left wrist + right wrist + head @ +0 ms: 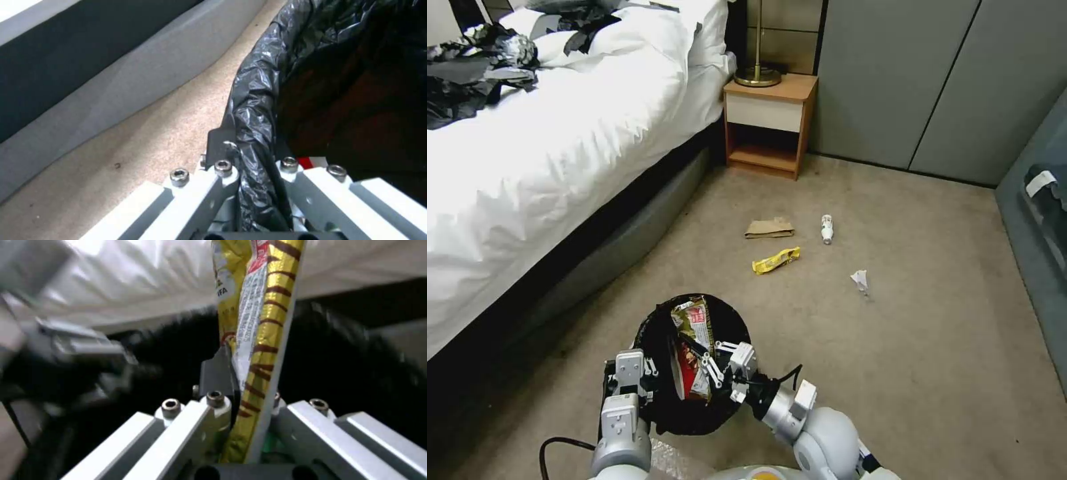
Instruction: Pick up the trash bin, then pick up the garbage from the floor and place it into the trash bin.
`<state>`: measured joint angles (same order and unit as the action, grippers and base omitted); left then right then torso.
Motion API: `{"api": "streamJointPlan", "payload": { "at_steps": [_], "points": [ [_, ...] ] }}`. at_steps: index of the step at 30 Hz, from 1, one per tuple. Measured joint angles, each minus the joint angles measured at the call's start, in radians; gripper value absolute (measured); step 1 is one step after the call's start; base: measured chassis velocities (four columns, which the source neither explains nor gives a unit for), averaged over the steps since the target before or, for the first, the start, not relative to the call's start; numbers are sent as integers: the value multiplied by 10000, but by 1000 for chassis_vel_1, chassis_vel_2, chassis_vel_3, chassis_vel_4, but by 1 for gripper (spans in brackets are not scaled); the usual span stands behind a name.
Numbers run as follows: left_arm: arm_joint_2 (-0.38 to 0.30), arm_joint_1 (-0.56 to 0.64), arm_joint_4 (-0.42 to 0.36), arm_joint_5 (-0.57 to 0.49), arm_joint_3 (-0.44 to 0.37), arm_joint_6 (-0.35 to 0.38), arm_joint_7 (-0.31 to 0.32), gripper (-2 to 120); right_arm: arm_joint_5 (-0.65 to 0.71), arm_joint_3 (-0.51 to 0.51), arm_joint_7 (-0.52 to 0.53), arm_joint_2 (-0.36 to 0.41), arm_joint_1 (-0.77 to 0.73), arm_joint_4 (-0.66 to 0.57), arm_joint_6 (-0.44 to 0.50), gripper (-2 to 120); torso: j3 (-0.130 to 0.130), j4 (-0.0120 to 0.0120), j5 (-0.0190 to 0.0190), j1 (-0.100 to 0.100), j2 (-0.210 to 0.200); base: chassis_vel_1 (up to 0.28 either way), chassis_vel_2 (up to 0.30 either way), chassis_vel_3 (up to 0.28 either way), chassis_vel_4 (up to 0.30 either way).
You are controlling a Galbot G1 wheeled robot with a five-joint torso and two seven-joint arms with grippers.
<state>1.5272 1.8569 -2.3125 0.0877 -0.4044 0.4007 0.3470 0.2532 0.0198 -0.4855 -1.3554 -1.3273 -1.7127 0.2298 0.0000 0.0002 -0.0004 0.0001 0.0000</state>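
Observation:
The trash bin (pixel 730 320), black liner folded over its rim, hangs off the carpet just in front of me. My left gripper (pixel 642 378) is shut on its near-left rim; the left wrist view shows the fingers clamping the crinkly liner (pixel 258 90). My right gripper (pixel 699 357) is over the bin's mouth, shut on a flat gold, red and white wrapper (pixel 694 327) that stands upright inside the bin, also seen as the gold wrapper (pixel 262 306) in the right wrist view. More garbage lies on the floor beyond: a brown paper bag (pixel 769 229), a small bottle (pixel 827 229), a yellow wrapper (pixel 776 260) and a crumpled tissue (pixel 860 280).
A white bed (pixel 527 153) with dark clothes on it runs along the left. A wooden nightstand (pixel 768 123) with a lamp stands at the back. Grey wardrobe doors (pixel 927 80) close the far side, and grey furniture (pixel 1040 220) lines the right edge. Open carpet lies between.

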Motion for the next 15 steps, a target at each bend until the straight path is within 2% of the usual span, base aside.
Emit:
{"api": "streamJointPlan", "payload": {
  "at_steps": [2,4,5,6,9,10,11,13,15],
  "points": [
    [2,4,0,5,9,-3,0,1,-46,4,23,-6,40,227,4,0,0,0,5,0,0,0,0,0,0],
    [3,3,0,9,15,-3,0,1,-97,5,36,-7,71,430,18,7,0,-2,11,-1,0,0,0,0,0],
    [9,-5,0,16,20,-3,0,1,-154,2,47,-15,88,575,47,14,0,-3,14,-1,0,0,0,0,0],
    [9,-5,0,16,20,-3,0,1,-154,2,47,-15,88,575,47,14,0,-3,14,-1,0,0,0,0,0],
    [17,-19,0,38,43,-3,0,1,-182,-5,57,-29,87,612,59,25,1,-3,9,0,0,0,0,0,0],
    [24,-27,0,64,57,-3,0,1,-238,-8,57,-41,71,606,60,38,0,-2,5,-1,0,0,0,0,0],
    [24,-27,0,64,57,-3,0,1,-238,-8,57,-41,71,606,60,38,0,-2,5,-1,0,0,0,0,0],
    [32,-40,-3,70,58,-4,0,1,-291,-17,57,-44,53,586,63,52,0,0,6,0,0,0,0,0,0],
    [35,-44,-9,70,58,-4,1,1,-306,-19,57,-43,43,574,64,54,0,1,7,0,0,0,0,0,0]
  ]
}}
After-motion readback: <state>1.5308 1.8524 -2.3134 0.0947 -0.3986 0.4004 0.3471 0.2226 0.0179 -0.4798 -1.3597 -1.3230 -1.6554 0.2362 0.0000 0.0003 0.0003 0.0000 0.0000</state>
